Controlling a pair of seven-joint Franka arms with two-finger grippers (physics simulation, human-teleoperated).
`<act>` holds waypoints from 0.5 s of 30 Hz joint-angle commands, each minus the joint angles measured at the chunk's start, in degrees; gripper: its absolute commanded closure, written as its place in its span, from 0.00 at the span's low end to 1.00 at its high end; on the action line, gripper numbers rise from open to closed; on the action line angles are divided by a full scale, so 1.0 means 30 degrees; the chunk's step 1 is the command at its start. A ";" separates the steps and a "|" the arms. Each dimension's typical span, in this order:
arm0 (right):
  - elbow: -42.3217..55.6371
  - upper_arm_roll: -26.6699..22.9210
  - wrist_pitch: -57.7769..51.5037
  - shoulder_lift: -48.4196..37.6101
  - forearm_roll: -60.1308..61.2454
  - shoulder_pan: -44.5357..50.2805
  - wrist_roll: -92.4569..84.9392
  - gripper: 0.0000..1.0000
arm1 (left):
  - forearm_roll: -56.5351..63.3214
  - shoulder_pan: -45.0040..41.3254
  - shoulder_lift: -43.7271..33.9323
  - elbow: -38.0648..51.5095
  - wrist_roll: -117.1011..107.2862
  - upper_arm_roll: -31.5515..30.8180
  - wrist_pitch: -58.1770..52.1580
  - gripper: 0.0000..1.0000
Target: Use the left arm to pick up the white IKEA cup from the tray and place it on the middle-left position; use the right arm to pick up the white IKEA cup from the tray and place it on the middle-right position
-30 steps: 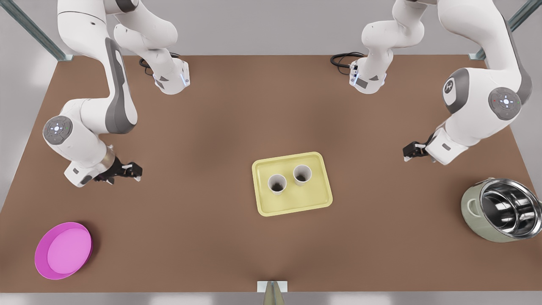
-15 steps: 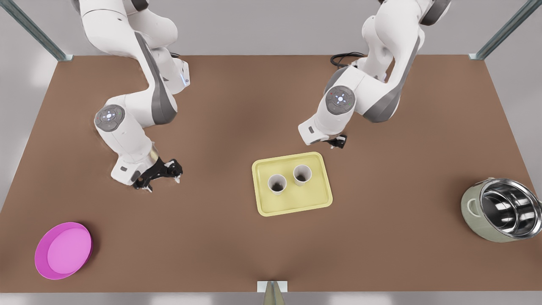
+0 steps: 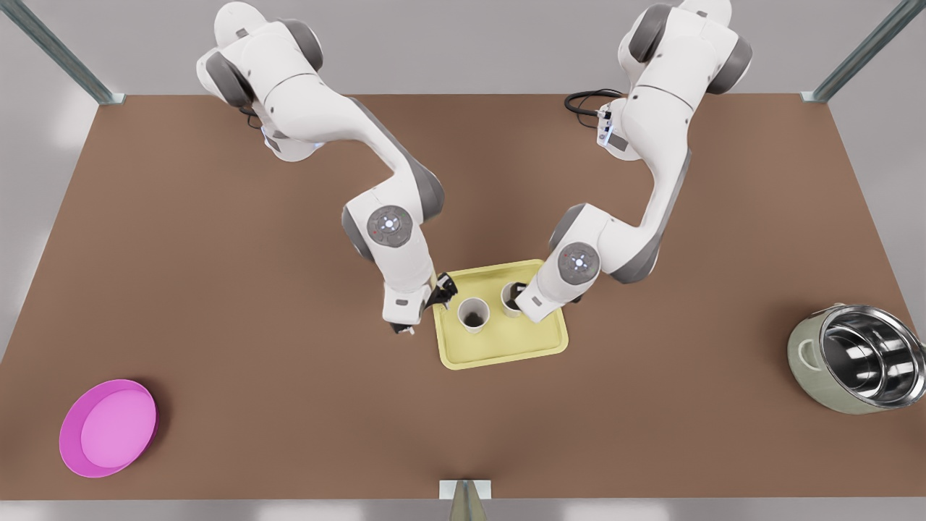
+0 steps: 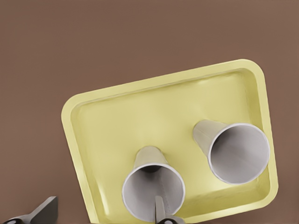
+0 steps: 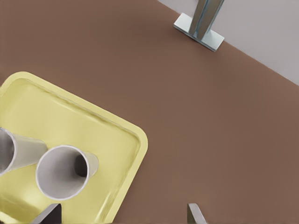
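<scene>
The pale yellow tray [image 3: 506, 351] lies mid-table with two white cups standing in it. My left gripper [image 3: 423, 309] hangs open over the cup on the front view's right. In the left wrist view that cup [image 4: 153, 190] sits close under the open left gripper [image 4: 100, 215], with one fingertip [image 4: 159, 208] over its mouth; the other cup [image 4: 238, 152] stands farther off. My right gripper [image 3: 519, 298] hovers open at the tray's edge on the front view's left, beside the second cup [image 3: 511, 297]. In the right wrist view the cup [image 5: 62, 172] lies beside the open right gripper [image 5: 121, 215].
A magenta bowl [image 3: 108, 427] sits at the front view's near left corner. A steel pot [image 3: 861, 358] stands at the right edge. A metal post [image 3: 465, 498] rises at the near table edge and appears as a post [image 5: 200, 23] in the right wrist view.
Both arms have swung inward from the table's sides to the tray. The right gripper now hangs at the tray's left edge, the left one over the right cup. The cups have not moved.
</scene>
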 commanded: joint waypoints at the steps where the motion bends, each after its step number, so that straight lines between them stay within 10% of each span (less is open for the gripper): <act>1: 0.0142 0.0010 0.0409 0.0335 0.0054 0.0460 0.1535 0.00 | -0.0340 -0.0005 -0.0036 -0.0684 -0.1567 0.0025 0.2709 0.00; 15: 0.0990 -0.0196 0.2401 0.3264 0.0083 0.1076 0.3410 0.00 | 0.0626 -0.0005 -0.0593 -0.3907 -0.0893 0.0025 0.4879 0.00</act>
